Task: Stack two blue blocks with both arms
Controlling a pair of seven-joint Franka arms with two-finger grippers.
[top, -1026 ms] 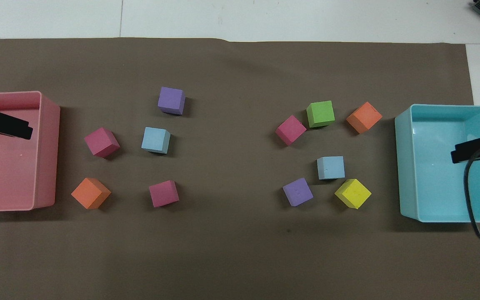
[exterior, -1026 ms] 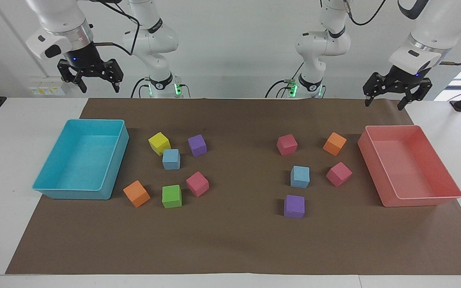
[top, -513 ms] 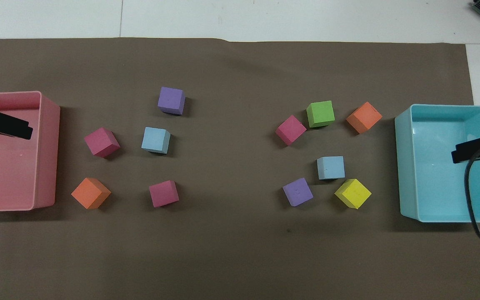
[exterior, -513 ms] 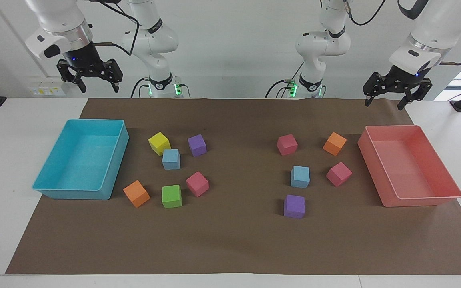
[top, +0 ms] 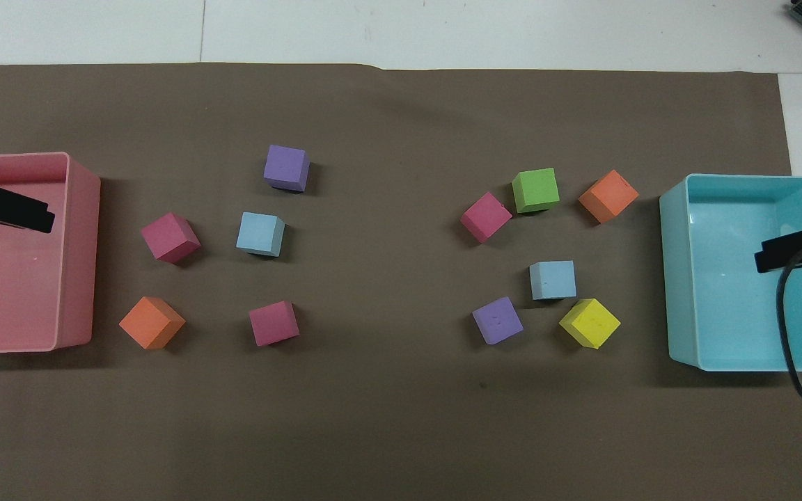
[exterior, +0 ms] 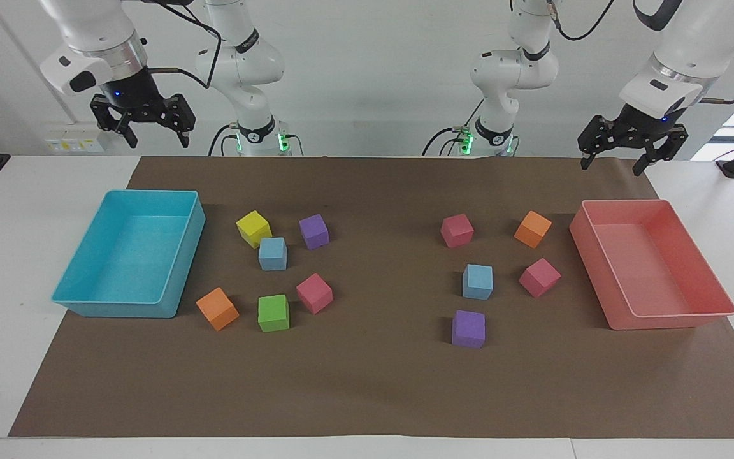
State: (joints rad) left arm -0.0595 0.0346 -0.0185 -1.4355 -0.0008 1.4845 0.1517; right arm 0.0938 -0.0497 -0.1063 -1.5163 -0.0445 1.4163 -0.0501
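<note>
- Blocks first: two small matte sky-blue cubes sit well apart on the brown paper sheet (exterior: 367,382) covering the tabletop, neither one stacked yet.
- One sky-blue cube (exterior: 273,253) lies toward the right arm's end, just beside a yellow cube (exterior: 253,228) and near a purple cube (exterior: 314,231) — a crowded spot.
- The other sky-blue cube (exterior: 478,281) lies toward the left arm's end with open space on all sides; a second purple cube (exterior: 468,329) sits farther from the robots than it.
- Your right gripper (exterior: 143,121) hangs high over the tabletop edge near the large turquoise plastic tray (exterior: 179,280), fingers spread and holding nothing.
- Your left gripper (exterior: 631,141) hangs high near the salmon-pink plastic tray (exterior: 673,322), fingers likewise spread and empty.
- The step in hand looks like the first reach, so pick your targets before descending.
- For the crowded cube, turn the right fingers so they close on the two faces away from the yellow cube; otherwise a finger may nudge it.
- Come straight down, centre over the cube and close only once the fingers straddle it.
- I'd treat the roomier cube as the base — there is more clearance for setting down squarely.
</note>
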